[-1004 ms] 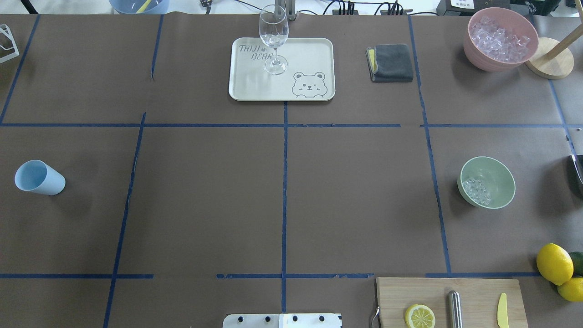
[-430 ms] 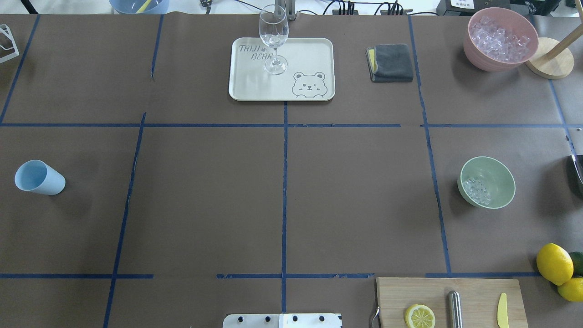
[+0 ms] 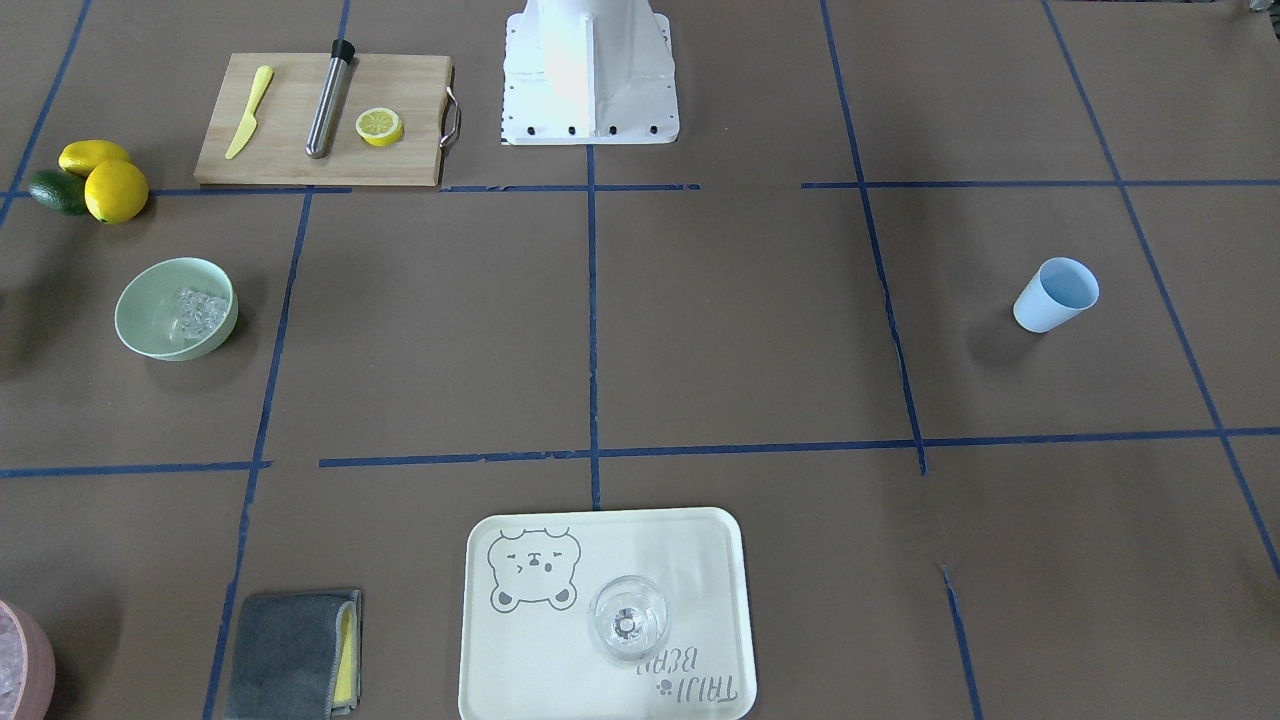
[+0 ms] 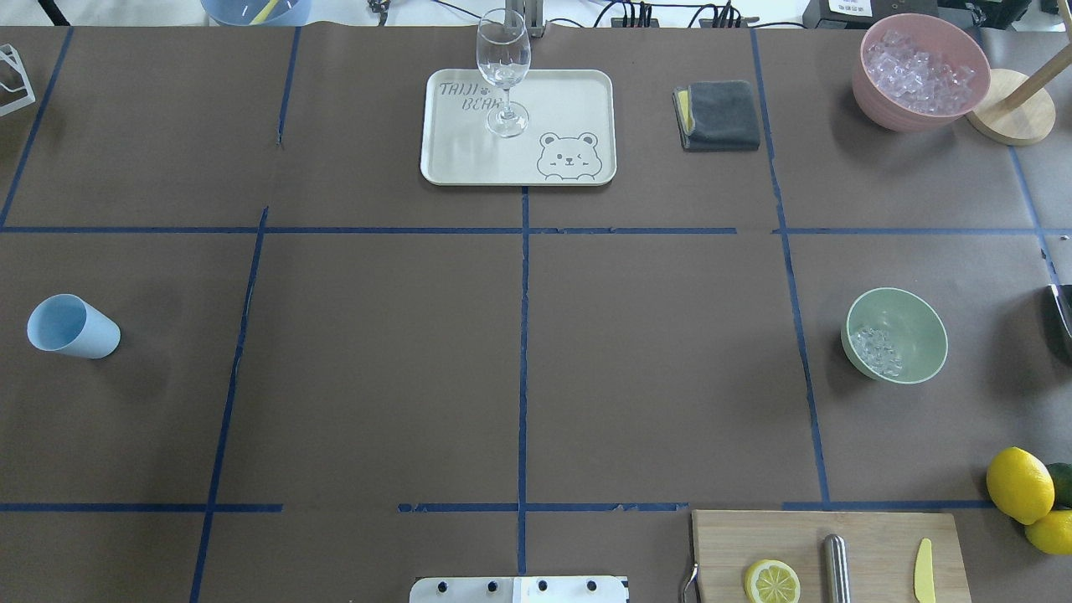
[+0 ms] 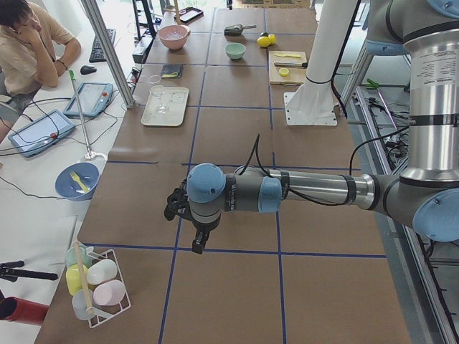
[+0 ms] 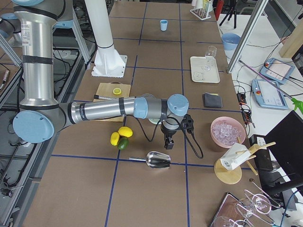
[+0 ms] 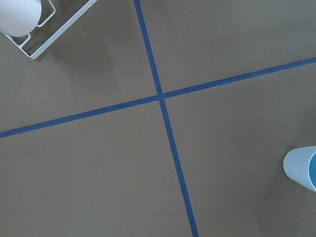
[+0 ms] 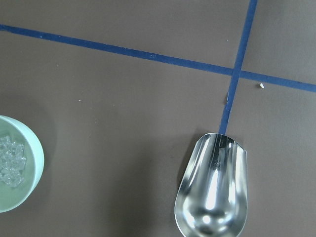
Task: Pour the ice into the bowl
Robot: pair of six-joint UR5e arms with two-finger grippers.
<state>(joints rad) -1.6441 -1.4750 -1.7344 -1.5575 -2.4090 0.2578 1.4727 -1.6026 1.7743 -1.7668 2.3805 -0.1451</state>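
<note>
The pale mint-green bowl [image 4: 921,328] stands at the table's right. It holds a small heap of clear ice [image 4: 877,350] on its left inner side. Both also show in the front view, the bowl [image 3: 145,322] and the ice [image 3: 198,310], and at the left edge of the right wrist view, the bowl [image 8: 28,173] and the ice [image 8: 10,160]. My right gripper [image 6: 167,143] hangs just past the bowl, above an empty metal scoop [image 8: 212,192] lying on the table. My left gripper [image 5: 196,242] hangs over the table's left end. I cannot tell whether either is open or shut.
A light blue cup [image 4: 74,327] stands at the left. A pink container [image 4: 871,92] of ice is at the far right. A glass [image 4: 503,71] stands on a tray [image 4: 519,163], beside a grey cloth [image 4: 720,115]. A cutting board [image 4: 871,536] and lemons [image 4: 1020,484] are near right.
</note>
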